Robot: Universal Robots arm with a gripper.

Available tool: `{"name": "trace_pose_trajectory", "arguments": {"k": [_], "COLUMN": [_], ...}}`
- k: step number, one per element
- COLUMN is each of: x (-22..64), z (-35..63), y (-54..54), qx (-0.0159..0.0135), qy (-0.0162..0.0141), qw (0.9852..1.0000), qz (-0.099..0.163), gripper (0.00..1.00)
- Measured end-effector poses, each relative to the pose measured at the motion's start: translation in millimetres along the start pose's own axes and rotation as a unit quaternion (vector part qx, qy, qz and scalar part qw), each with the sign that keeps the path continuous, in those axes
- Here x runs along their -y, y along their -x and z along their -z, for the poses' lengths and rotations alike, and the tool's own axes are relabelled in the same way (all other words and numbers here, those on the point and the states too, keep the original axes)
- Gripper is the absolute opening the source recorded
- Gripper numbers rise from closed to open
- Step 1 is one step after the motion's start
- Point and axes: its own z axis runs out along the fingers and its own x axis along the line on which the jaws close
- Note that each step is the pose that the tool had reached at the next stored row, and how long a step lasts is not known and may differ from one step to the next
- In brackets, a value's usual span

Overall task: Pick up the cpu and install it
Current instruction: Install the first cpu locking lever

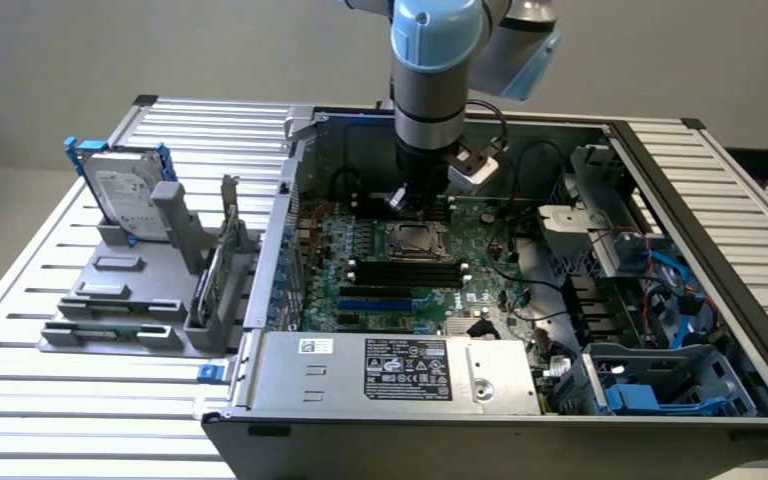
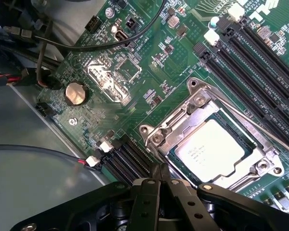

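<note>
The cpu (image 2: 209,149), a small square chip with a pale silver top, lies flat inside the dark socket with its metal frame (image 2: 198,102) on the green motherboard. My gripper (image 2: 160,169) is shut with its black fingers pressed together and nothing between them, just off the socket's edge and apart from the chip. In the exterior view the gripper (image 1: 404,203) hangs inside the open computer case, a little above and behind the socket (image 1: 415,240).
Black memory slots (image 2: 260,53) run beside the socket, with a coin battery (image 2: 76,93) and black cables nearby. The case walls (image 1: 277,230) enclose the board. A silver hard drive (image 1: 128,190) stands in a grey holder (image 1: 131,310) at the exterior view's left. The power supply (image 1: 398,370) sits in front.
</note>
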Motion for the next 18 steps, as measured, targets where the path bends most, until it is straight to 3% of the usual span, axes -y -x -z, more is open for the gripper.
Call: {"name": "trace_pose_trajectory", "arguments": {"k": [10, 18], "x": [-2.5, -3.8], "z": [0.1, -0.9], "y": [-0.7, -1.1], "qx": [0.0014, 0.0001], "qy": [-0.0017, -0.0038], "qw": [1.0000, 1.0000], "qz": [0.000, 0.002], "gripper": [0.11, 0.11]}}
